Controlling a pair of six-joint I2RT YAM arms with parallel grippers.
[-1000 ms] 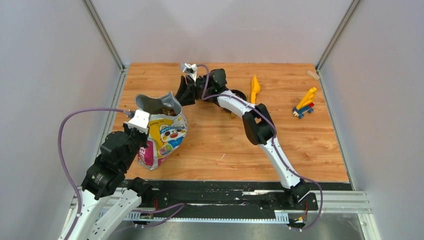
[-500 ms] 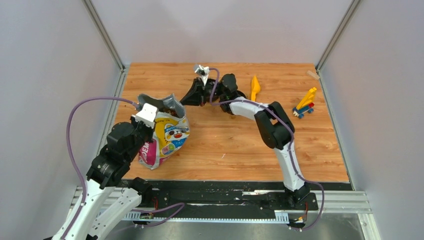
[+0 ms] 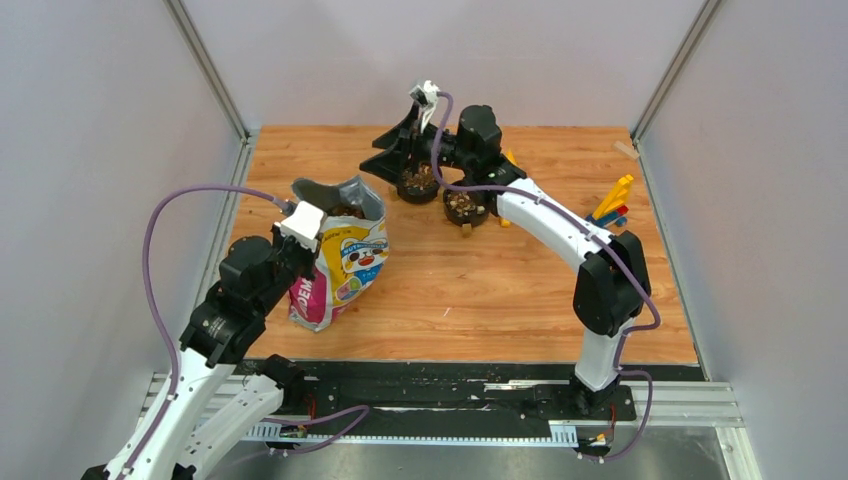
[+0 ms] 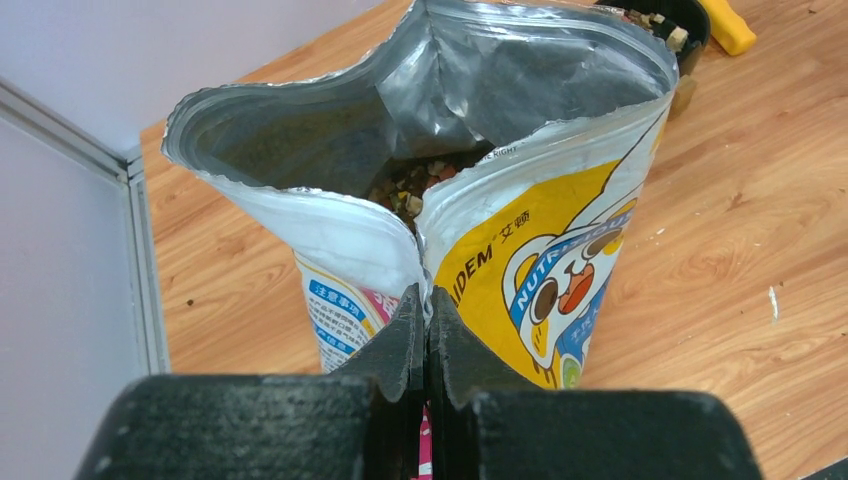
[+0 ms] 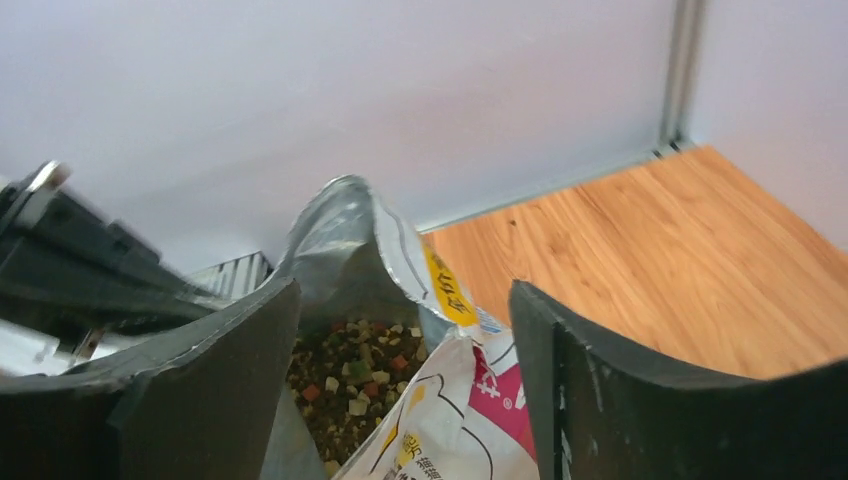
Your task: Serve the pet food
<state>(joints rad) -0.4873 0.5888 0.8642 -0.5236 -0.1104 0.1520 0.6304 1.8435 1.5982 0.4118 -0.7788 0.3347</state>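
The pet food bag (image 3: pixel 345 255) stands open at the table's left. Brown kibble (image 3: pixel 345 211) with coloured bits shows in its mouth, also in the left wrist view (image 4: pixel 420 180) and the right wrist view (image 5: pixel 350 385). My left gripper (image 3: pixel 310 243) is shut on the bag's near top edge (image 4: pixel 427 300). My right gripper (image 3: pixel 378 165) is open and empty, raised above the back of the table, its jaws pointing left at the bag (image 5: pixel 460 410). Two black bowls (image 3: pixel 420 183) (image 3: pixel 466 207) hold kibble.
A yellow scoop (image 3: pixel 511 158) lies mostly hidden behind my right arm; it also shows in the left wrist view (image 4: pixel 725 25) beside a bowl (image 4: pixel 672 18). A toy of coloured bricks (image 3: pixel 612 205) sits at the back right. Grey walls close in the table on three sides.
My right gripper has drawn back from the bag's mouth, up and to the right, uncovering the two bowls. My left gripper has shifted the bag a little right and more upright.
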